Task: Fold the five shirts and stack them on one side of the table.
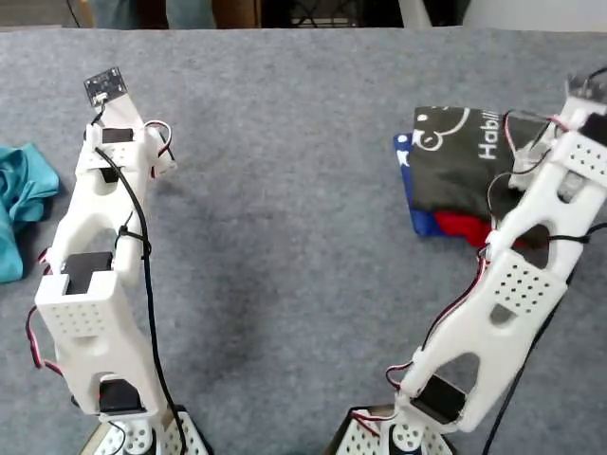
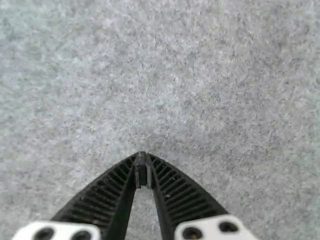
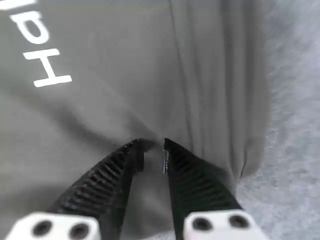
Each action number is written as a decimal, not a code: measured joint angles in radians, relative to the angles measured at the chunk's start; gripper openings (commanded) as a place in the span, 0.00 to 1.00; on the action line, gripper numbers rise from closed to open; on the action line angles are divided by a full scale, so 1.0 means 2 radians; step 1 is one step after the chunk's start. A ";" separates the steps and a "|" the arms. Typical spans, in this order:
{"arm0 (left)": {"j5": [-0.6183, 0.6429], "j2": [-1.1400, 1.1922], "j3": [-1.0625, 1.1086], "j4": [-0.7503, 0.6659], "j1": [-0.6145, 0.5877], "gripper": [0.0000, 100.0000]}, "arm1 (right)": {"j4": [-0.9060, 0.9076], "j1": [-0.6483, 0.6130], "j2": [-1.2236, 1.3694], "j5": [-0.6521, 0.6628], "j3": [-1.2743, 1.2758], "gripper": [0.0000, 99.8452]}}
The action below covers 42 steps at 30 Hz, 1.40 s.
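A folded black shirt [image 1: 455, 156] with white print tops a stack at the right side of the grey table [image 1: 285, 190]. A blue shirt [image 1: 419, 216] and a red shirt [image 1: 463, 227] peek out beneath it. My right gripper [image 3: 151, 147] is down on the black shirt [image 3: 100, 100], open only a little, with its fingertips [image 3: 170, 150] against the cloth near a lengthwise fold. A crumpled teal shirt [image 1: 21, 204] lies at the table's left edge. My left gripper [image 2: 142, 167] is shut and empty over bare table, right of the teal shirt.
The right arm [image 1: 512, 284] reaches across the near edge of the stack and hides part of it. The left arm [image 1: 90, 265] stands along the left side. Bare grey cloth spans the middle and back of the table.
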 measured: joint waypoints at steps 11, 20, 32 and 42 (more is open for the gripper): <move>0.001 -0.018 -0.091 0.171 -0.121 0.26 | 0.038 -0.071 -0.042 -0.002 -0.081 0.09; -0.054 -0.014 -0.101 0.209 -0.308 0.26 | 0.039 -0.128 -0.184 -0.004 -0.071 0.09; -0.061 0.049 -0.060 0.120 -0.306 0.03 | 0.040 -0.165 -0.246 -0.004 0.002 0.09; -0.101 -0.004 -0.159 0.292 -0.168 0.03 | 0.040 -0.165 -0.300 -0.036 0.002 0.09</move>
